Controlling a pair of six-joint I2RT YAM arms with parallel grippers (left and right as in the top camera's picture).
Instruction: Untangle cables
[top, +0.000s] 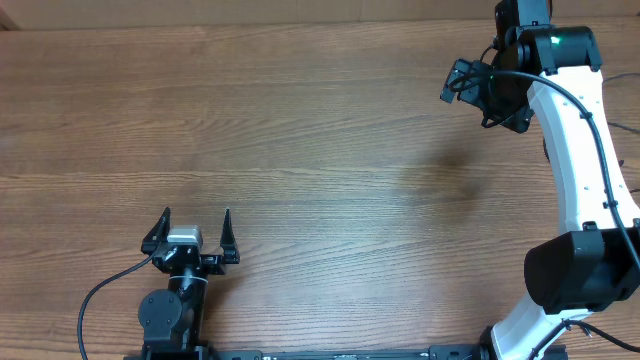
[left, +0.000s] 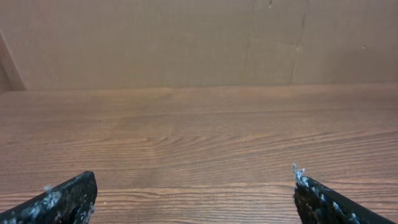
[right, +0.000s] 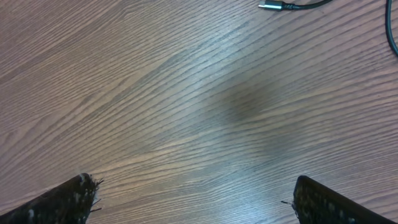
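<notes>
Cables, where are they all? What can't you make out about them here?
Right wrist view: one cable with a silver plug runs off the top edge; the rest, and any knot, is cut off.
Same view: a black cord is clipped by the right edge; which kind, cannot tell.
Overhead: black cables show on both arms; the right arm covers part of the table.

Cable (right: 272, 6) leaves the top edge just past its plug. Second cord (right: 388, 25) clipped by the right edge; both ends unseen.
</notes>
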